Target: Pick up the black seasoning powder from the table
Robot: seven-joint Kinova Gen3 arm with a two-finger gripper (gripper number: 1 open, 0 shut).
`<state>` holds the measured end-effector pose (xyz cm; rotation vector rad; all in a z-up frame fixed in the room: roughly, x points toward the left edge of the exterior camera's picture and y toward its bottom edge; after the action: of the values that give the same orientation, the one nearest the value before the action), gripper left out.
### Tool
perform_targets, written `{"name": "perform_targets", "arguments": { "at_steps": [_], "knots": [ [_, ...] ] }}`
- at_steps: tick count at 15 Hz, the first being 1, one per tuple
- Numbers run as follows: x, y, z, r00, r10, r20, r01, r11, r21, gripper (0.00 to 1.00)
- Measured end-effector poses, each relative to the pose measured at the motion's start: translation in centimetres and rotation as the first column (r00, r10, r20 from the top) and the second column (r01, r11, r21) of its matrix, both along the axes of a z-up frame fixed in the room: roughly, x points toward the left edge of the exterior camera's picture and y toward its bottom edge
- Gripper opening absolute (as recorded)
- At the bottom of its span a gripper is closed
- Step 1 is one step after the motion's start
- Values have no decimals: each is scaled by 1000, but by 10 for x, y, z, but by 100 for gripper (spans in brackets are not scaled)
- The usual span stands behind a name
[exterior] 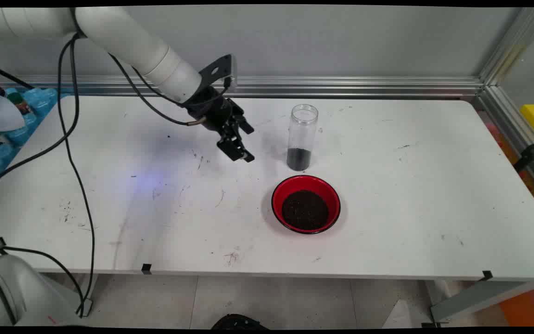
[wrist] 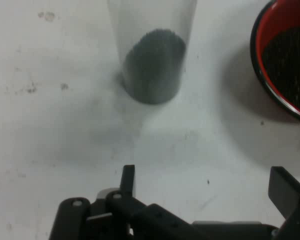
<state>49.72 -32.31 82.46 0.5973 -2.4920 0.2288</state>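
A: Entry. Where does the gripper [exterior: 238,150] sit?

B: Low over the bench [exterior: 387,222], left of centre, tilted down and toward the picture's right. Jaws apart, nothing between them; in the hand view both fingers [wrist: 128,181] rise with a wide gap and only bare bench showing through.

A: Nearest item?

B: The clear jar [exterior: 302,137], upright, lidless, with a dark granular layer at its bottom. It stands near the jaws, to the picture's right of them, not touching. Long axis vertical. In the hand view the jar [wrist: 153,55] lies ahead and somewhat left of the gap's midline.

A: Anything else close?

B: A red bowl [exterior: 306,204] with a black rim, holding the same dark grains, sits on the bench just in front of the jar, apart from it. The hand view catches the bowl's edge [wrist: 270,35] at upper right.

A: Contact anywhere?

B: None seen. Black cables [exterior: 70,139] hang from the arm at left.
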Motion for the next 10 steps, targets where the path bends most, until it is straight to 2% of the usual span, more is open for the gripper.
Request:
{"name": "perform_targets", "arguments": {
  "at_steps": [4, 10],
  "knots": [
    [-12, -10, -8, 1000, -1, -29, 0, 1000, -22, 100],
    [-20, -20, -32, 998, 3, -60, -6, 998, -55, 100]
  ]
}}
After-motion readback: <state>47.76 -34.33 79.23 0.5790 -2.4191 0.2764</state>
